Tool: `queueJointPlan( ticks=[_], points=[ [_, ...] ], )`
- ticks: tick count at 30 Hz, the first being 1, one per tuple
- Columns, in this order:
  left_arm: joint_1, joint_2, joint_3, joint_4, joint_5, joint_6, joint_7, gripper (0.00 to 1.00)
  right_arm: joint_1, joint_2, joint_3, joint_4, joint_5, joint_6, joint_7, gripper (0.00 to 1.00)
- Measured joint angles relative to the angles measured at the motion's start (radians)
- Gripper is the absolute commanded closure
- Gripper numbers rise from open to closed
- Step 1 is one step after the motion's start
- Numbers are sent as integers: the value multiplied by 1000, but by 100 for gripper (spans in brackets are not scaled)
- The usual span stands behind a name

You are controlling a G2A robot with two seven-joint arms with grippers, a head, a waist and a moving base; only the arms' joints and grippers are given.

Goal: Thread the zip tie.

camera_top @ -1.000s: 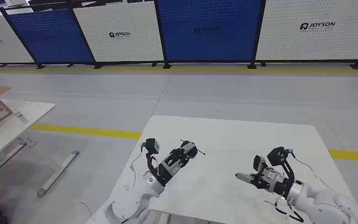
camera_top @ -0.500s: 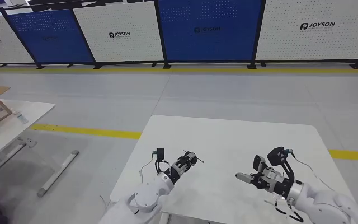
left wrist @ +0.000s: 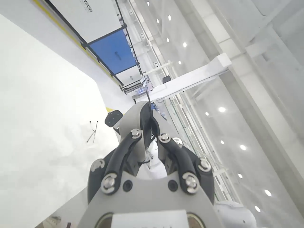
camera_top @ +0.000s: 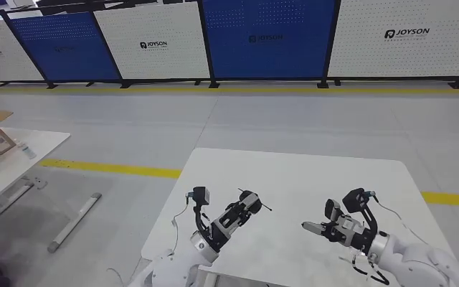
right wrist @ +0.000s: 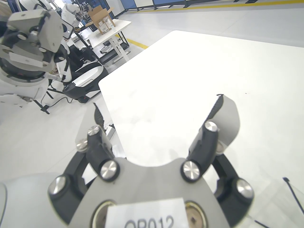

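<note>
Left tool (camera_top: 249,201): closed on a thin black zip tie (left wrist: 148,97), pinched between its two fingertips and raised above the near left part of the desk (camera_top: 323,172).

Zip tie, place: in the left tool, off the desk surface. In the left wrist view it runs straight through the closed fingertips and a short length pokes out past them.

Zip tie, long axis: from the top view it lies roughly along the 10-to-4 o'clock line. The end that shows juts toward about 4 o'clock. Whether this is the head or the tail is too small to tell.

Right tool (camera_top: 310,227): fingers spread wide and holding nothing, well above the near right part of the desk, its tips aimed at about 9 o'clock.

Key relation: the held tie sits at about 10 o'clock from the right tool, with bare desk between the two tools. The tie's exposed end and the right tool's open fingers point roughly at each other.

Nearer arm: the left one has the tie, so the right one is the free partner.

Likely step: bringing the two tools together so the free end can be taken and fed through the head.

Other ties: a few loose ties (left wrist: 93,131) lie crossed on the desk beyond the left tool.

Risk: the tie is thin and springy, and a small tilt could send its end past the open fingers.
</note>
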Motion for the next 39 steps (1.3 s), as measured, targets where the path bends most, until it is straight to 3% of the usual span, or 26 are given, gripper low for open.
queueJointPlan(
  ticks=[3, 6, 9, 13, 16, 19, 21, 27, 31, 34, 36, 39],
  points=[
    [12, 1, -4, 10, 4, 23, -21, 100, 0, 0, 0, 0, 0, 0, 0, 0],
    [-19, -5, 25, 75, 2, 65, -32, 100, 0, 0, 0, 0, 0, 0, 0, 0],
    [-89, -22, 87, 186, 26, 70, 13, 100, 0, 0, 0, 0, 0, 0, 0, 0],
    [-199, -60, 209, 346, 26, 31, 120, 100, 0, 0, 0, 0, 0, 0, 0, 0],
    [-260, -87, 283, 431, 28, -4, 185, 100, 0, 0, 0, 0, 0, 0, 0, 0],
    [-299, -103, 328, 489, 30, -10, 181, 100, 0, 0, 0, 0, 0, 0, 0, 0],
    [-305, -105, 331, 498, 9, -21, 153, 100, 0, 0, 0, 0, 0, 0, 0, 0],
    [-304, -104, 329, 497, 9, -20, 155, 100, 0, 0, 0, 0, 0, 0, 0, 0],
    [-307, -94, 296, 490, 74, 42, 125, 100, 0, 0, 0, 0, 0, 0, 0, 0],
    [-288, -81, 258, 458, 116, 92, 69, 100, 0, 0, 0, 0, 0, 0, 0, 0],
    [-272, -73, 238, 447, 141, 100, 37, 100, 0, 0, 0, 0, 0, 0, 0, 0],
    [-245, -67, 217, 449, 115, 59, -11, 100, 0, 0, 0, 0, 0, 0, 0, 0]
  ],
)
